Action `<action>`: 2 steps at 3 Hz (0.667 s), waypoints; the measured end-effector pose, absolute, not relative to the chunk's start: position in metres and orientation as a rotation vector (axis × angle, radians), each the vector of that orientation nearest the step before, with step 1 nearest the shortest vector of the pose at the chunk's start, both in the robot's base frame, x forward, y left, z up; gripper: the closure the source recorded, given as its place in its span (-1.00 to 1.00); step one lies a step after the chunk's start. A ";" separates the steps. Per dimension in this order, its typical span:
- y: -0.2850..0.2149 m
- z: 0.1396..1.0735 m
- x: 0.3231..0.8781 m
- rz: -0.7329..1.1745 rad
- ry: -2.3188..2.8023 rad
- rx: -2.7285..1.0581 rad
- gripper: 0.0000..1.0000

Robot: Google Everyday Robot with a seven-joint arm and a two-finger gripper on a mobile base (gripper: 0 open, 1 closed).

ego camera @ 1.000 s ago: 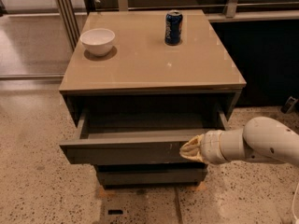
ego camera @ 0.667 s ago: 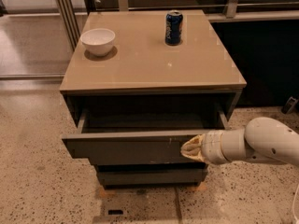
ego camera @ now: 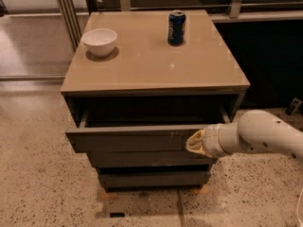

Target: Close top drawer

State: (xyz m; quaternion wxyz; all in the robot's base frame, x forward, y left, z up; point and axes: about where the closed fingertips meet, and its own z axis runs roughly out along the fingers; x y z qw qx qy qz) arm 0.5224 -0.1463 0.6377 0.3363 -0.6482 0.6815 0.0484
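Note:
The top drawer is a wide dark-grey drawer of the cabinet, standing a short way open, with only a thin strip of its interior showing. Small pale scuff marks sit right of centre on its flat front. My gripper reaches in from the right on a white arm, and its pale tip rests against the right part of the drawer front.
The cabinet's tan top carries a white bowl at the back left and a blue soda can at the back right. Two lower grey drawer fronts are shut. Speckled floor surrounds the cabinet; a dark wall and railing stand behind.
The top drawer has slid inward, so less of its interior shows. My gripper has moved with the front panel toward the cabinet.

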 end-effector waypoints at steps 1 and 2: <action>-0.149 0.635 0.525 0.104 1.779 -1.692 1.00; -0.152 0.628 0.535 0.036 1.763 -1.711 1.00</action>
